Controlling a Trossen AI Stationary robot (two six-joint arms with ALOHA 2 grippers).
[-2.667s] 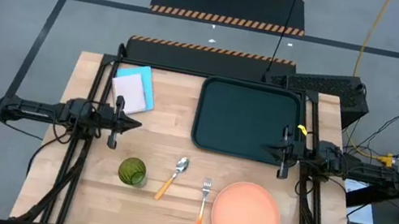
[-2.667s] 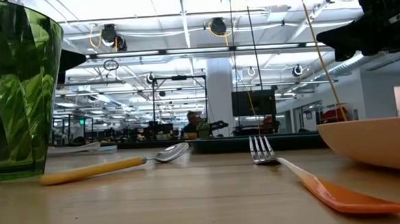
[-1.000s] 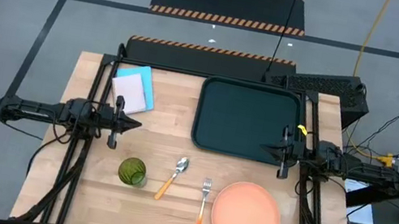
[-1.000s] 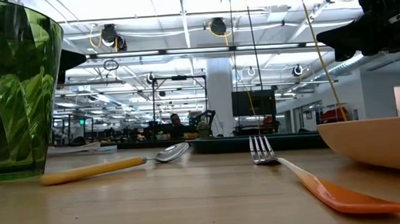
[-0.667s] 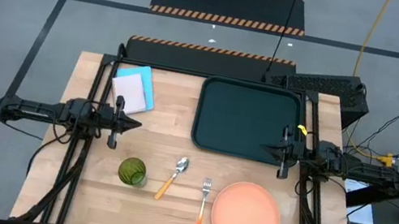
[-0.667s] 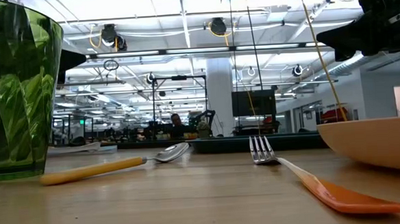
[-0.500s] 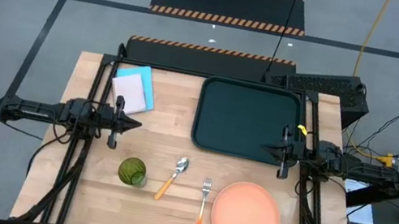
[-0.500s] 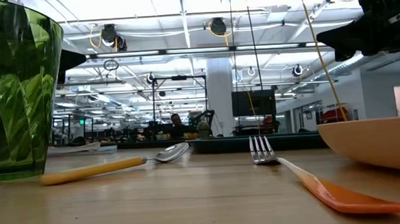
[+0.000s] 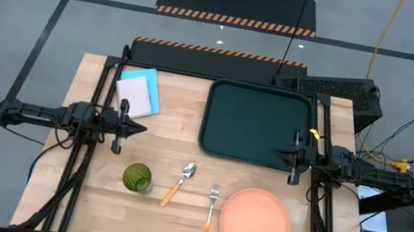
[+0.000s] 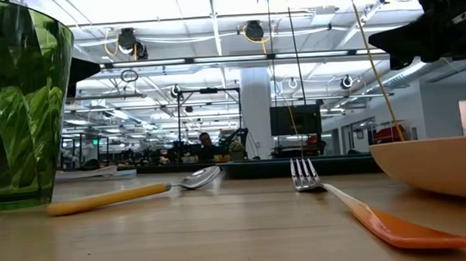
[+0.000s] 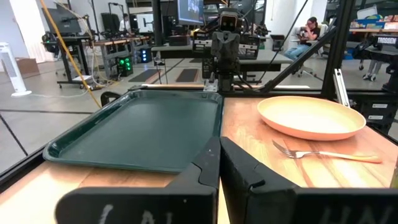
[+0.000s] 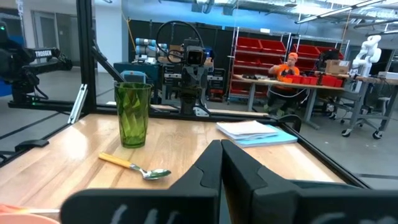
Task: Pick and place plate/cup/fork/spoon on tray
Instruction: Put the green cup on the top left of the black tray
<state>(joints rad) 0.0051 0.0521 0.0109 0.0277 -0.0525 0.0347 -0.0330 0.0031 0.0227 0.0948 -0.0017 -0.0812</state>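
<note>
The salmon-orange plate (image 9: 255,225) rests flat at the table's near right. The orange-handled fork (image 9: 210,212) lies left of it, and the orange-handled spoon (image 9: 177,184) lies left of the fork. The green cup (image 9: 137,178) stands upright left of the spoon. The dark green tray (image 9: 257,124) lies at the far right. My left gripper (image 9: 141,129) is shut and empty above the table's left side. My right gripper (image 9: 275,154) is shut and empty over the tray's near edge.
A light blue-and-white notepad (image 9: 139,91) lies at the far left of the table. Black arm frames stand along both table sides. A person in orange (image 12: 287,67) sits in the room beyond the table.
</note>
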